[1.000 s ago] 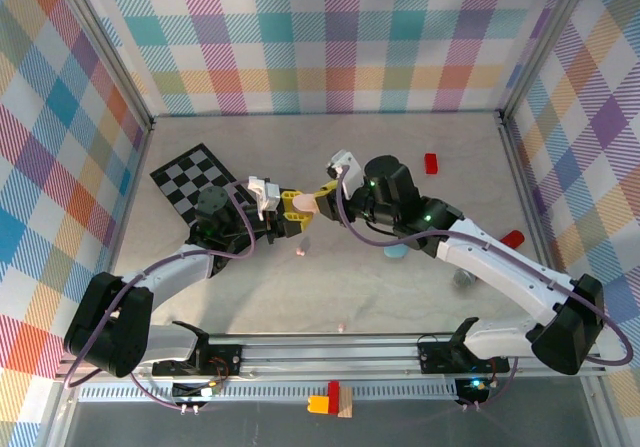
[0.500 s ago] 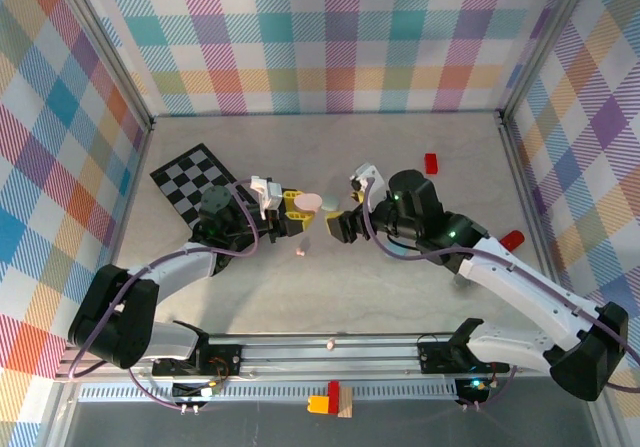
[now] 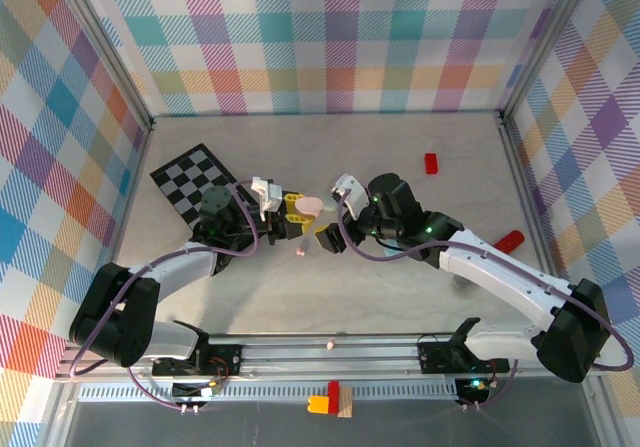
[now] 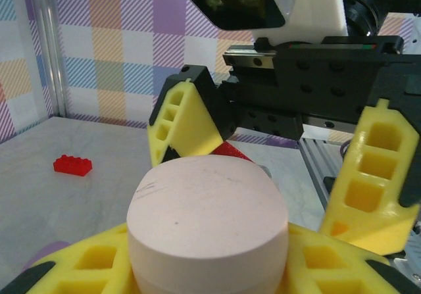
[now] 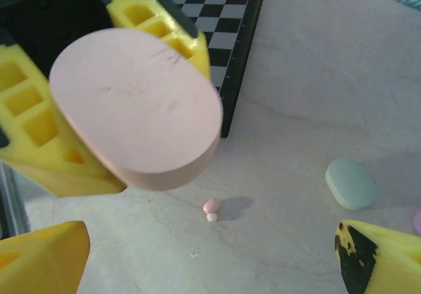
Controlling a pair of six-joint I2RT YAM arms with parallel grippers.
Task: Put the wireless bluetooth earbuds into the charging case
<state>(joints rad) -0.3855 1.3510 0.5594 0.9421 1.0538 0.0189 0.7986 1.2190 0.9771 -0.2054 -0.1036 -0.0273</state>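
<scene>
Since a second ago the right gripper (image 3: 328, 219) has spread its jaws wide and swung back beside the pink case (image 3: 310, 205). The left gripper (image 3: 302, 215) clamps that case above the middle of the table (image 3: 400, 297). A pink earbud (image 5: 211, 206) lies on the table just below it, not yet picked up. If the right fingers close off-centre, they may twist the case out of the left grip, or drop it onto the earbud.
</scene>
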